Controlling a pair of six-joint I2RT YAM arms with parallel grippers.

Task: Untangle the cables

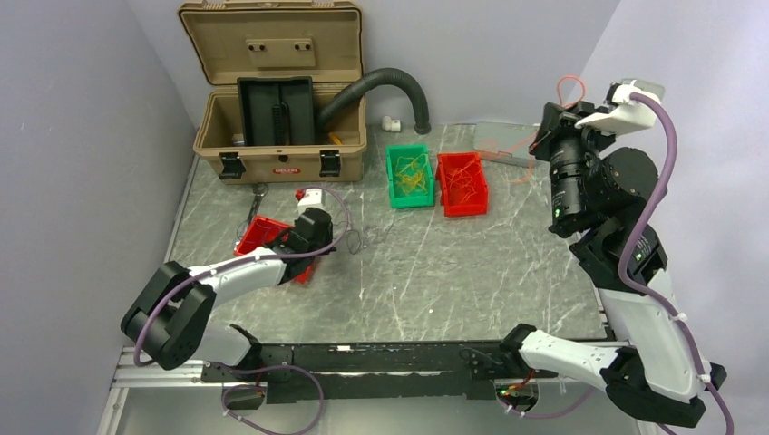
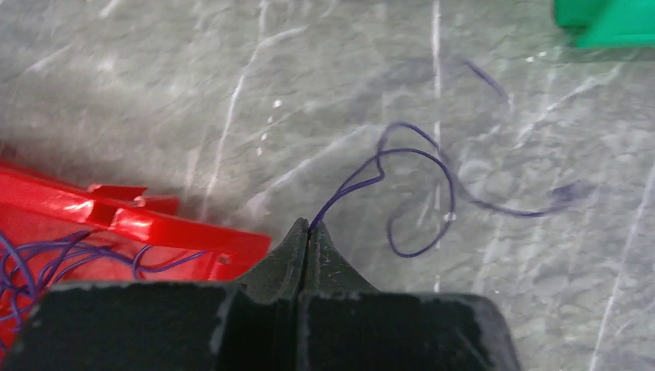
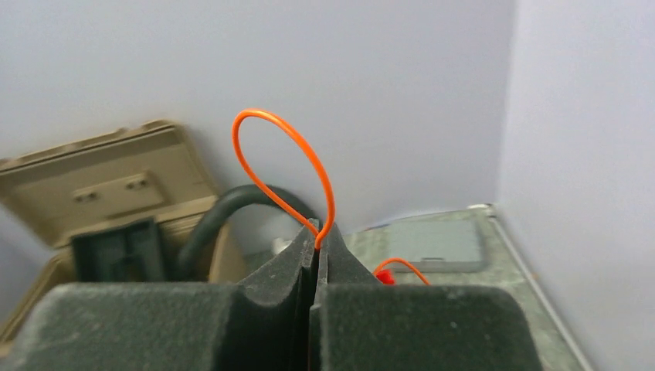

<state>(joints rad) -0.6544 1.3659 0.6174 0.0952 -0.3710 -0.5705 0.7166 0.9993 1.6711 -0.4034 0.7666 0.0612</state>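
Grey marbled table lay under the left gripper, low beside a tipped red bin, its jaws pressed together on one end of a purple wire whose free length curled flat ahead and rightward of the tips. Well apart at the far right, the right gripper hung high, pinched tight on an orange wire looping upward, so the left gripper looked far nearer that loose length.

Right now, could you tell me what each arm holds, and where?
Left fingers: purple wire, near one end. Right fingers: orange wire, at its loop's base.
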